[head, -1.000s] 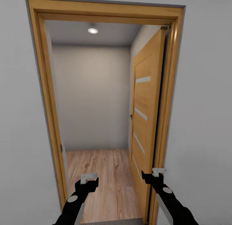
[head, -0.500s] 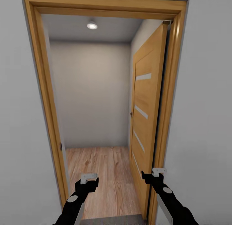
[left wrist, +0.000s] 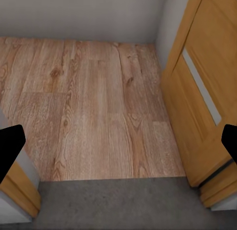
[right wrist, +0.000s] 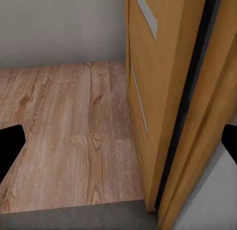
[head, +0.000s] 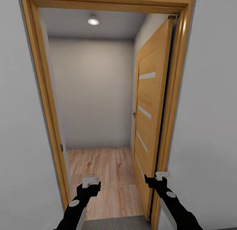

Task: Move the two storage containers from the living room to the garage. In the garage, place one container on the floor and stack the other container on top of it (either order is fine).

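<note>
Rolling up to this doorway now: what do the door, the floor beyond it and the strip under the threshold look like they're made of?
The door looks like honey-toned wood or veneer, satin, with faint grain and pale inset strips, possibly frosted glass. The floor beyond reads as light wood plank or laminate: visible knots, grain and board seams. The threshold strip looks like matte, mottled grey concrete.

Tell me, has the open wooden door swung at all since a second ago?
No. The door keeps the same angle against its frame. Door and frame together sit a bit larger in the head view, so it is the camera that has come closer to the doorway.
</note>
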{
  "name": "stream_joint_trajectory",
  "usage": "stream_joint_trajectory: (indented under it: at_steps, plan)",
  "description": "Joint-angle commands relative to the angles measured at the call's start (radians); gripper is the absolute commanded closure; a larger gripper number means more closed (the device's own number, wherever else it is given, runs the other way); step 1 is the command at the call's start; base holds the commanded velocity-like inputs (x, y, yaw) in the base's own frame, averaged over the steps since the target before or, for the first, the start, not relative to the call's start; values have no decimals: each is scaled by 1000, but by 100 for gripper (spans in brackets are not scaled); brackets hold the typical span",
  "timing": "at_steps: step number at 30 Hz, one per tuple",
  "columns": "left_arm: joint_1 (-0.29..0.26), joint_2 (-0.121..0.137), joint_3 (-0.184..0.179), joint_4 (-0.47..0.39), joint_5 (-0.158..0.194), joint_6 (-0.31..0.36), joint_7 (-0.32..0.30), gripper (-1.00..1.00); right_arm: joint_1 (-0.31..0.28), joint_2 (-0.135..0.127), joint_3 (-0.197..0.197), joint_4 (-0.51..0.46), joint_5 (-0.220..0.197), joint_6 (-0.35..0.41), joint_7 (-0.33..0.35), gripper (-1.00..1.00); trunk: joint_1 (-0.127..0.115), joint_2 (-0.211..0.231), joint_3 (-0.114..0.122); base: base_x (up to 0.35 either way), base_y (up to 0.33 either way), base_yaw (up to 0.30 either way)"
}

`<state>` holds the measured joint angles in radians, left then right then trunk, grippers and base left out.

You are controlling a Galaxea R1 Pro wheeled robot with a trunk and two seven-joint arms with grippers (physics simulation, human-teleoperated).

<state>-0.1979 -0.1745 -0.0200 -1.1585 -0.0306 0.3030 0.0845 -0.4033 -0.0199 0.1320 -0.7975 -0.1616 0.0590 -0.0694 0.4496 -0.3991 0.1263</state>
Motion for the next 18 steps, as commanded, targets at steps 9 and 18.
stream_joint_trajectory:
  at_steps: [9,18]
  plan:
    - [0,0,-1,-1,-3,5,5,-100,0,-2,6,-2,-10,4,-7,-100,0,-1,-15,0,0,0]
    - [0,0,-1,-1,-3,5,5,-100,0,-2,6,-2,-10,4,-7,-100,0,-1,-27,0,0,0]
